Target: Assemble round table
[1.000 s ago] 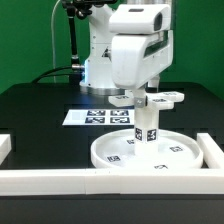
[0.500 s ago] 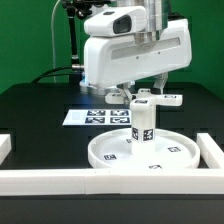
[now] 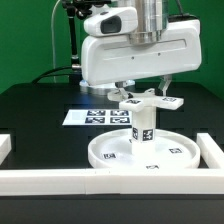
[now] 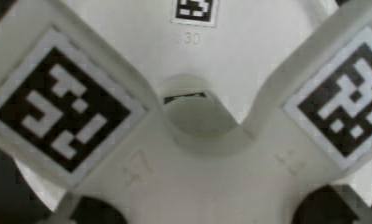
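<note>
The round disc (image 3: 176,153) lies flat on the black table in front of me. The short cylinder leg (image 3: 142,126) stands upright at its middle. The cross-shaped base (image 3: 166,101) sits level on top of the leg. My gripper (image 3: 140,94) comes straight down on the base's hub, with the wide white hand above it. In the wrist view the base (image 4: 201,150) fills the picture with two large tags. My gripper (image 4: 218,212) has a dark fingertip (image 4: 98,212) at each side of the hub, shut on it.
The marker board (image 3: 94,116) lies flat behind the disc. White border rails run along the front (image 3: 60,181), at the exterior view's right (image 3: 213,150) and at its left edge (image 3: 4,146). The arm's base stands behind the marker board.
My hand has turned about its vertical axis over the leg, from narrow side on to broad side on. The base's arms have swung round with it. Disc and leg stay put.
</note>
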